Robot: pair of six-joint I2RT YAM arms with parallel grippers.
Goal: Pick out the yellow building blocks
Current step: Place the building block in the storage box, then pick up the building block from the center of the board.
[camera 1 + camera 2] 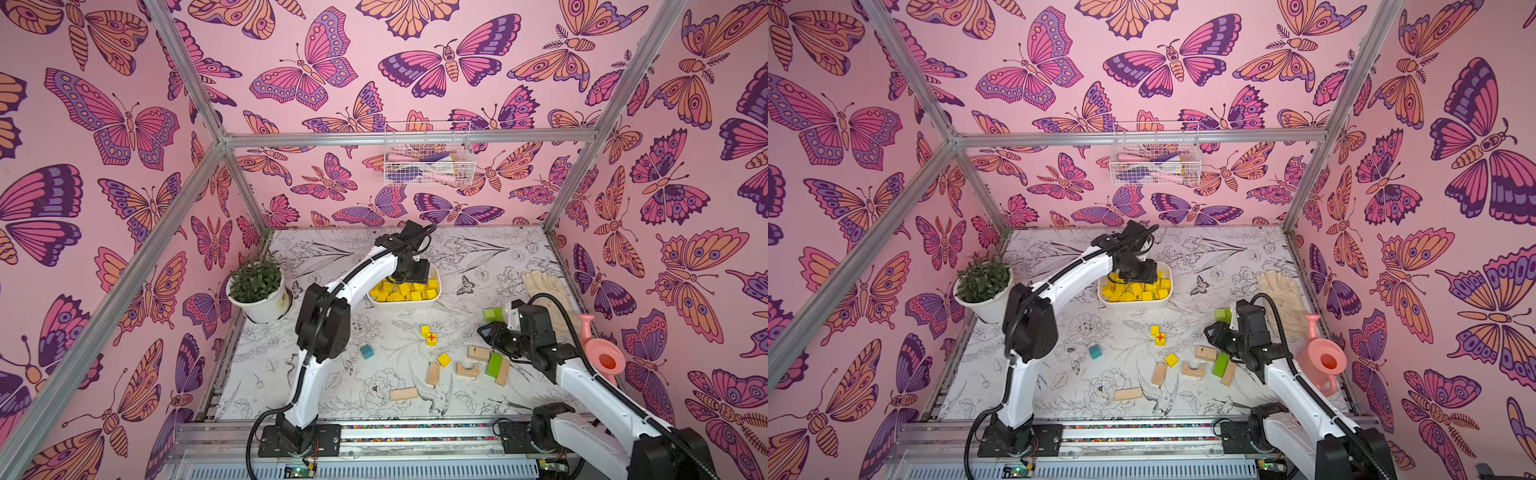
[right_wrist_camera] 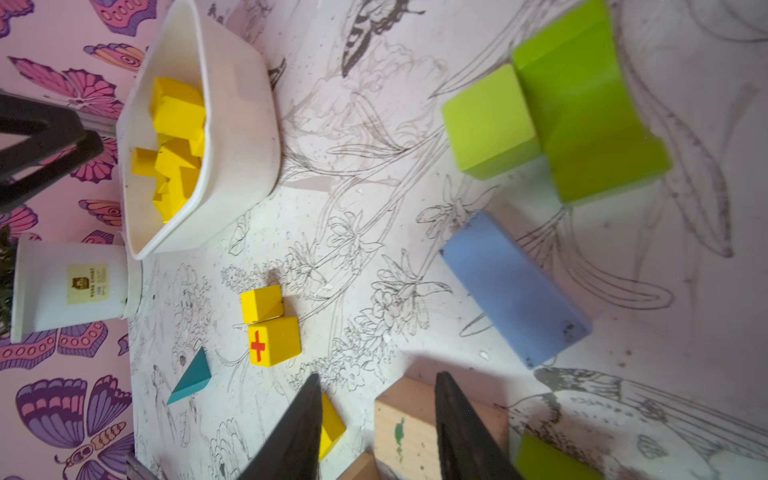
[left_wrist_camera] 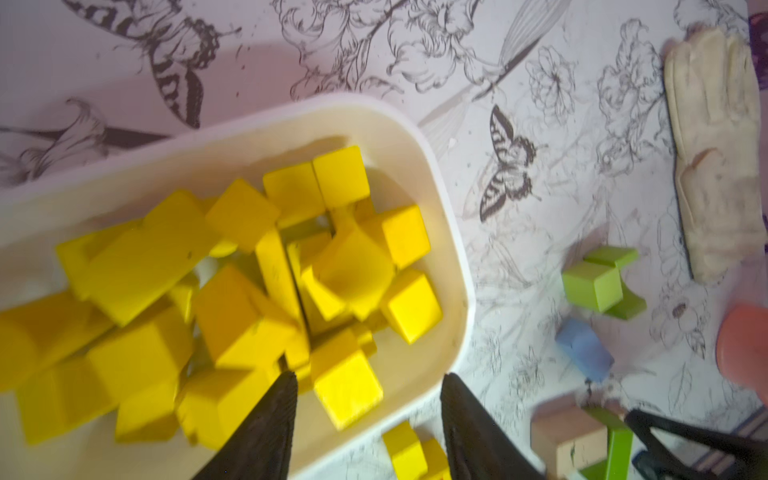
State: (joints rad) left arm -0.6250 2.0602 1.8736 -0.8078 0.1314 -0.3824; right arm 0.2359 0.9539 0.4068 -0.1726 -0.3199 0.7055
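Pink butterfly walls (image 1: 104,187) close in a table (image 1: 332,399) covered with ink-drawn flowers and birds. At its left edge a potted plant (image 1: 257,291) in a white pot stands by the wall. Next comes the left arm, reaching to the far middle, where the left gripper (image 3: 369,376) hangs over a white bin (image 1: 399,306) — its fingers stand apart with nothing between them, and the wrist view shows only the heap below. That heap is most of the yellow building blocks (image 1: 402,291), cubes and bars piled loosely and filling the bin. Nearer the front a teal block (image 1: 366,351) lies alone. Right of it three yellow ones lie on the table outside the bin: a plain yellow cube (image 1: 424,331) touching the cube with a red cross (image 1: 431,338), and a third yellow cube (image 1: 444,359) just beside the tan blocks (image 1: 433,373). A green bar (image 1: 494,364) lies among those tan pieces, and a pair of green blocks (image 1: 493,313) sits farther back with a blue block (image 2: 515,286) near them. The right gripper (image 2: 377,375) hovers low over this cluster — fingers parted, gripping nothing, one tip in front of the third yellow cube and the other over a tan block. Along the right edge lie a pale work glove (image 1: 540,286) and a pink watering can (image 1: 604,357)
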